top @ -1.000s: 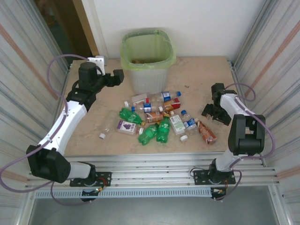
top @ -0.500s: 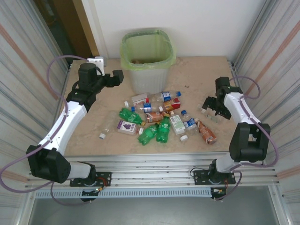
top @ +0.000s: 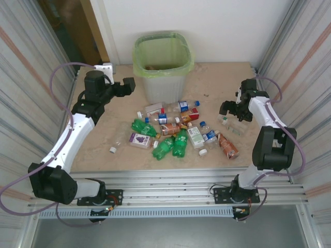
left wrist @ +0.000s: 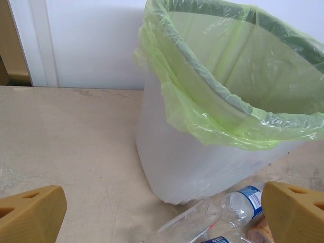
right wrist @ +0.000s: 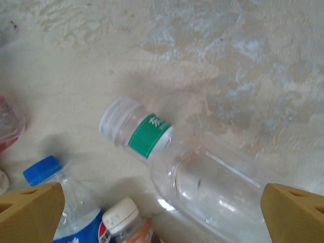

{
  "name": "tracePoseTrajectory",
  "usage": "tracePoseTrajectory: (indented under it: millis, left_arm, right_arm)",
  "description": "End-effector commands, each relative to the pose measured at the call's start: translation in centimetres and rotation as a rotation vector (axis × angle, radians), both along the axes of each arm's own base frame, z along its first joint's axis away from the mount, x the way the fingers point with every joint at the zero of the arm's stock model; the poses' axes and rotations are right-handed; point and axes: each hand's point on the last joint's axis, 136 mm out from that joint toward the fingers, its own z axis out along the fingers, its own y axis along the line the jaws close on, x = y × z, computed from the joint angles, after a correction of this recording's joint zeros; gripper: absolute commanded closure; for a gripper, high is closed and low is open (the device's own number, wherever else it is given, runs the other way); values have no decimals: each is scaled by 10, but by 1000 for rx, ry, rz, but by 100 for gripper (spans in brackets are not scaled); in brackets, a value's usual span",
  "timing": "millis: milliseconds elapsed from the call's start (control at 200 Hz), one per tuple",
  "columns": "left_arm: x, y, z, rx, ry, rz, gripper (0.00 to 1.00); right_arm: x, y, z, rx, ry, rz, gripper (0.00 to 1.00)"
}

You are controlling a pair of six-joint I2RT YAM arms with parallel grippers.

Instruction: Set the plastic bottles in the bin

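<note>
R gripper [top: 227, 109] shifts farther since 1 s ago, wide, empty: we now frame clear bottle [right wrist: 202, 182] for pick | L gripper [top: 128, 86] stays wide, empty, left of bin [top: 163, 85] | plastic bottles [top: 173, 132] heaped near side of bin.

- I see a pale, marbled table [top: 98, 147] carrying everything.
- The bin [top: 163, 82] stands on it at the far middle, by the wall.
- The plastic bottles [top: 173, 129] lie in a loose heap at the centre, just in front of the bin.
- A clear bottle with a green label [right wrist: 202, 177] lies on its side at the right, apart from the heap.
- A brown bottle [top: 227, 145] lies near the front right.
- A clear bottle with a white cap [top: 112, 150] lies on bare tabletop to the left.
</note>
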Motion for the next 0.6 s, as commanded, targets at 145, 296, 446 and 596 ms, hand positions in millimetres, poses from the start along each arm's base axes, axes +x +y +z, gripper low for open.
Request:
tracePoseTrajectory:
  millis: [145, 296, 446, 596]
  left_arm:
    - [-4, 8, 15, -27, -40, 15, 1]
    - [-2, 9, 13, -31, -34, 16, 1]
    - [0, 7, 10, -39, -26, 12, 1]
    - [1, 6, 9, -48, -20, 6, 1]
  right_arm:
    - [4, -15, -28, -43, 105, 11, 2]
    - [-10, -15, -34, -28, 131, -8, 2]
    - [-22, -12, -34, -9, 136, -7, 2]
    - [-34, -15, -39, -9, 162, -31, 2]
